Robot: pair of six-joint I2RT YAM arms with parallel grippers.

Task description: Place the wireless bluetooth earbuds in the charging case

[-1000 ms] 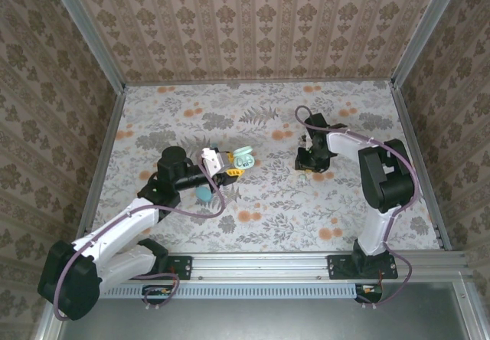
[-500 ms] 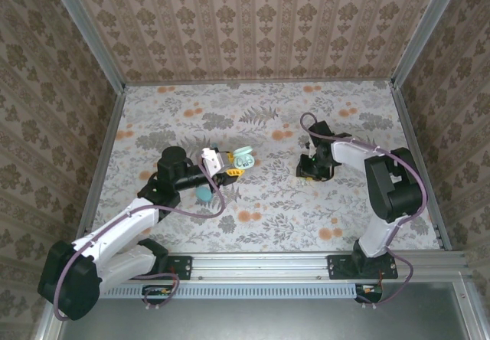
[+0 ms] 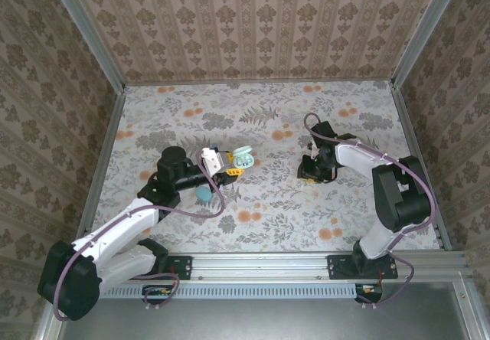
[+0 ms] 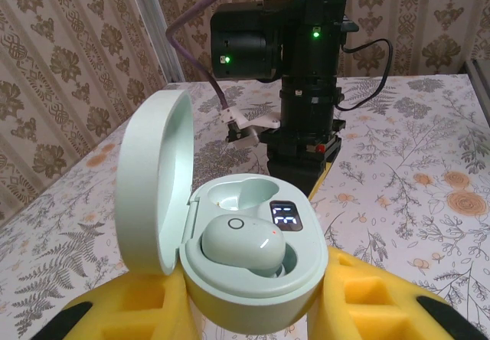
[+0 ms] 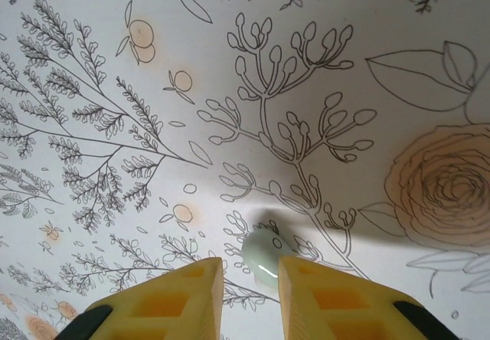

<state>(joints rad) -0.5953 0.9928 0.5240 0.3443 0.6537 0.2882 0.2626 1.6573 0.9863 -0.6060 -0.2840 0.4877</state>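
Floral table (image 3: 268, 110). Left gripper (image 3: 227, 168) is clamped on the charging case (image 4: 253, 279), lid tipped back and mouth upward, likely presenting the vacant socket beside the seated earbud (image 4: 239, 246). Right gripper (image 5: 249, 279) sits low, fingers apart, just above the loose earbud (image 5: 262, 257) on the cloth, apparently for pickup.

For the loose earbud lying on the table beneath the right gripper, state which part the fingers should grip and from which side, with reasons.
Probably best: grip the earbud across its narrower width, on its rounded flanks, coming straight down from above. It lies flat on the table, a smooth oval, and the right gripper has its open fingers just above it.
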